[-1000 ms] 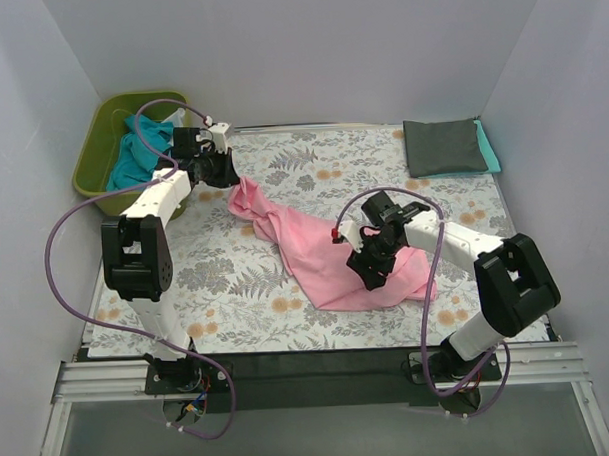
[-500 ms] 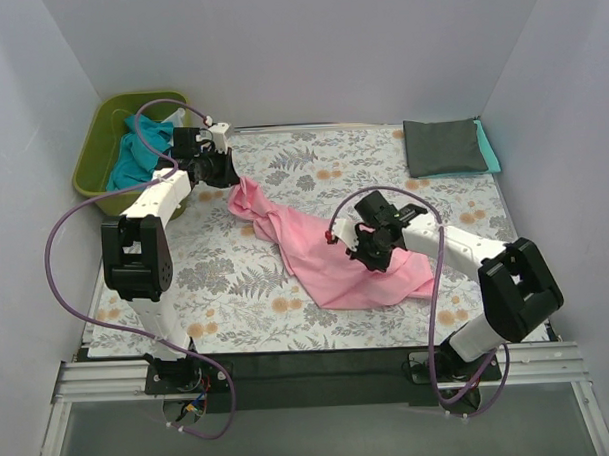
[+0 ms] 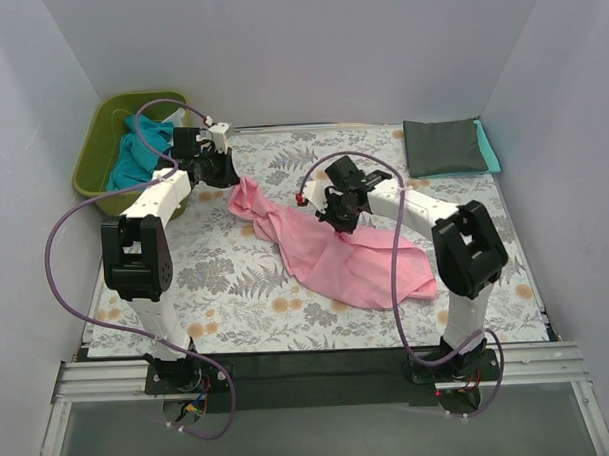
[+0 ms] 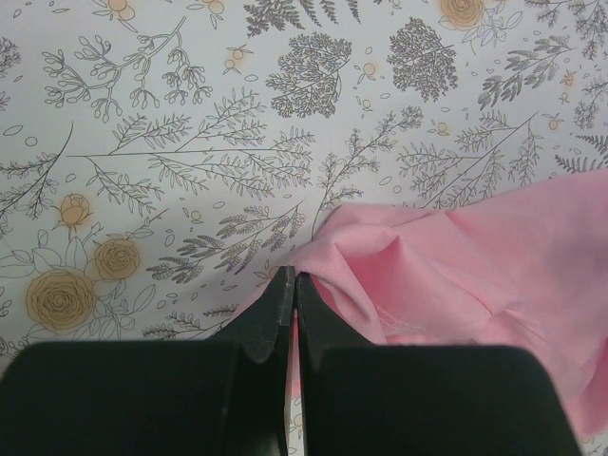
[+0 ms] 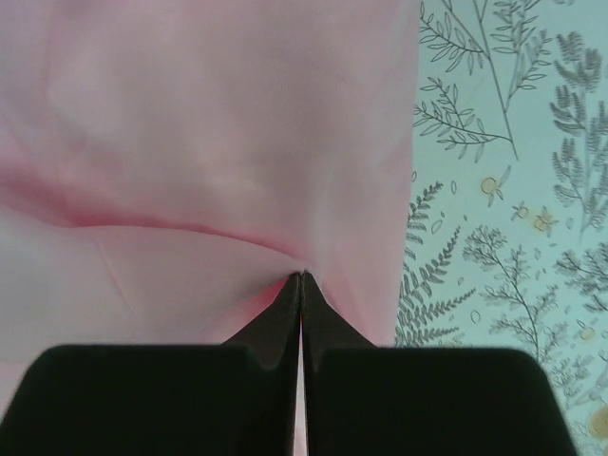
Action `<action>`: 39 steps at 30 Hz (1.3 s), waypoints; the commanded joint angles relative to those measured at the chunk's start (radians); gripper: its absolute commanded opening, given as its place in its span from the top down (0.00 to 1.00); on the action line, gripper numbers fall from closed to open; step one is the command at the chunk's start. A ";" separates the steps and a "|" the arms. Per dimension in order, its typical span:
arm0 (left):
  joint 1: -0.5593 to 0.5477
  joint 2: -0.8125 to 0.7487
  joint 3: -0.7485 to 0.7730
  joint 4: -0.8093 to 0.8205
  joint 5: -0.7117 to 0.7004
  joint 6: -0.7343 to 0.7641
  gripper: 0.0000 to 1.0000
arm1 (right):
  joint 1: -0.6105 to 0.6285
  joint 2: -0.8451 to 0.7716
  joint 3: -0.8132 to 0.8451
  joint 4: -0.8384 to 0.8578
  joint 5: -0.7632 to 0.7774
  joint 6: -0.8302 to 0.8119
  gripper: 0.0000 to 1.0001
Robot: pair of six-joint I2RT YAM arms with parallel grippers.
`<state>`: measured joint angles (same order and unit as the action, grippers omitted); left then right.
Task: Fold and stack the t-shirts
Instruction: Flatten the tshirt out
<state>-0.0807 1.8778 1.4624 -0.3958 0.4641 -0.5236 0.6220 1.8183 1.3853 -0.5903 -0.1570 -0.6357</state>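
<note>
Backdrop: floral table cloth, white walls. Crumpled pink t-shirt strung between both pincers. Left gripper fully closed, shirt edge pinched at tips. Right gripper fully closed, fabric bunched at tips. Judged step: spreading shirt before fold. Next: release right grip, then regrip, left holding still. Folded dark grey t-shirt well beyond right gripper.

Two white and black robot arms reach over a pink t-shirt. The left arm stretches to the shirt's far left corner, where the left gripper pinches the cloth tight. The right arm bends in from the shirt's right side, and the right gripper pinches a fold near its middle.
</note>
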 commanded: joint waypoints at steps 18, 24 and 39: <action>0.006 -0.025 0.003 -0.002 0.019 0.000 1.00 | -0.207 -0.079 0.112 -0.075 -0.304 0.315 0.74; 0.006 -0.014 0.018 -0.003 0.018 -0.010 1.00 | -0.258 -0.133 -0.099 -0.074 -0.522 0.415 0.71; 0.006 -0.008 0.012 -0.005 0.011 -0.009 1.00 | -0.289 0.059 -0.101 0.041 -0.593 0.533 0.61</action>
<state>-0.0807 1.8942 1.4631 -0.3965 0.4644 -0.5327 0.3435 1.8721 1.2530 -0.5919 -0.7383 -0.1356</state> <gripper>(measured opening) 0.017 0.381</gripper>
